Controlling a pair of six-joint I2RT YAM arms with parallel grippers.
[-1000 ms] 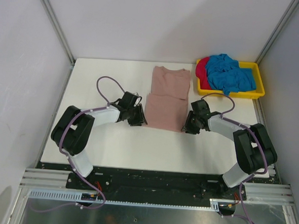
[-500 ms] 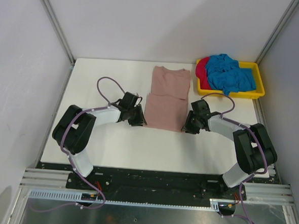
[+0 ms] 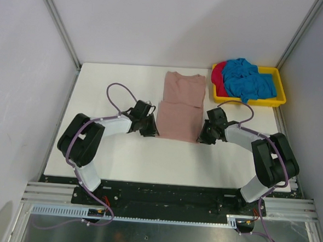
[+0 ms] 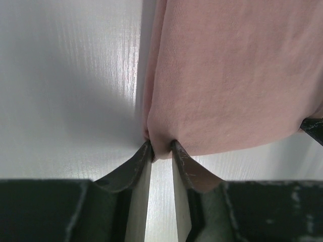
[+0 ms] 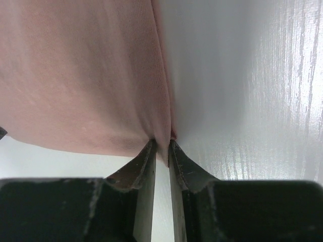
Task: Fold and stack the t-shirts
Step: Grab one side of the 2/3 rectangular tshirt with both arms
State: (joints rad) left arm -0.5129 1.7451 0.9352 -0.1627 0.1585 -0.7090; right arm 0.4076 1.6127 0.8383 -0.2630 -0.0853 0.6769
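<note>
A dusty pink t-shirt lies folded into a long strip in the middle of the white table. My left gripper pinches its near left corner, the cloth bunched between the two fingertips. At the near right corner my right gripper is shut on the hem in the same way. In a yellow tray at the back right lie a crumpled bright blue t-shirt and a red one under it.
The table is bare white board on both sides of the shirt. Grey walls with metal posts close in the left, back and right. Both arms lie low on the table, elbows near its front edge.
Both grippers have closed down on the pink shirt's near corners. The arms have barely moved; the left wrist has edged slightly toward the shirt.
</note>
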